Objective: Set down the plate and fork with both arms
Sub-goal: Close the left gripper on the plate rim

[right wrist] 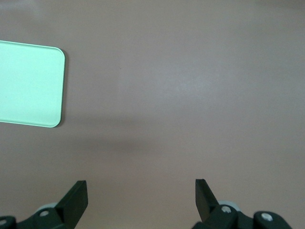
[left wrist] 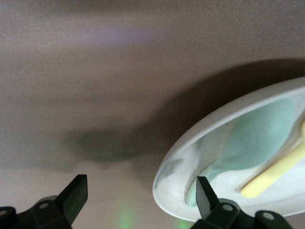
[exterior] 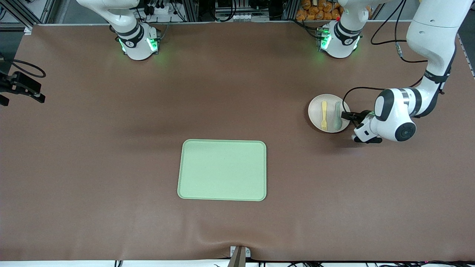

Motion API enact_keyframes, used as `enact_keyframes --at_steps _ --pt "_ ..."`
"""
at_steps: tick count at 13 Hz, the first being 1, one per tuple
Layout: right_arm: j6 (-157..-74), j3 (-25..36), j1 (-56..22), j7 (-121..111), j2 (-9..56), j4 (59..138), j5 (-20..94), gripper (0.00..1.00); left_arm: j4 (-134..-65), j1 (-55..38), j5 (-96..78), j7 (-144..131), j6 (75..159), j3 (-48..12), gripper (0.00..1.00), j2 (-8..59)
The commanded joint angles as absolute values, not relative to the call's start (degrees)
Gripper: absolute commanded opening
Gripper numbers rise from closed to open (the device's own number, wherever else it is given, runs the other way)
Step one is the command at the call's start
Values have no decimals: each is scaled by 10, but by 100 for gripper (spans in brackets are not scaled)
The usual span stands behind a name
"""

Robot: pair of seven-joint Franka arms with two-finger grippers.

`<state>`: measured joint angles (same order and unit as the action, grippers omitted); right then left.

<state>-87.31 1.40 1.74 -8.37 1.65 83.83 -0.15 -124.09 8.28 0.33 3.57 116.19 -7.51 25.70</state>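
Left gripper [exterior: 350, 128] at rim of small round cream plate [exterior: 316, 118], fingers spread, one inside rim, holding nothing.
Pale yellow plastic fork [exterior: 324, 115] lies on plate w/ grey-green spoon [exterior: 337, 116]; rectangular light green tray [exterior: 222, 170] well apart, bare brown table [exterior: 111, 148] all round; right gripper [right wrist: 141, 200] waits, jaws wide.

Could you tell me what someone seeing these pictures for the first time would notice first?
Probably the light green tray, lying alone mid-table toward the front camera. Next, the cream plate at the left arm's end, carrying a yellow fork and a grey-green spoon, with the open left gripper at its rim. The right gripper waits open above bare table.
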Motion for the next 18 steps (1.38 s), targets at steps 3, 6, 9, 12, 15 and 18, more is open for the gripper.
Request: enact_keyframes --at_steps 3,6,9,12,15,18 --pt "-870 5 31 -91 12 839 -4 100 -1259 89 1 43 1176 -79 68 241" --pt "-870 5 31 -91 12 838 -4 100 -1259 89 0 43 1176 -80 58 242" --pt "-870 6 31 -91 12 839 -4 100 -1259 87 -1 42 1177 -81 57 243" --pt "-870 6 31 -91 13 839 -3 100 -1259 84 -14 43 1181 -82 53 244" --pt "-870 6 31 -91 13 838 -3 100 -1259 84 -14 43 1181 -83 38 244" --pt "-870 6 32 -91 13 839 -3 100 -1259 84 -14 43 1183 -83 4 244"
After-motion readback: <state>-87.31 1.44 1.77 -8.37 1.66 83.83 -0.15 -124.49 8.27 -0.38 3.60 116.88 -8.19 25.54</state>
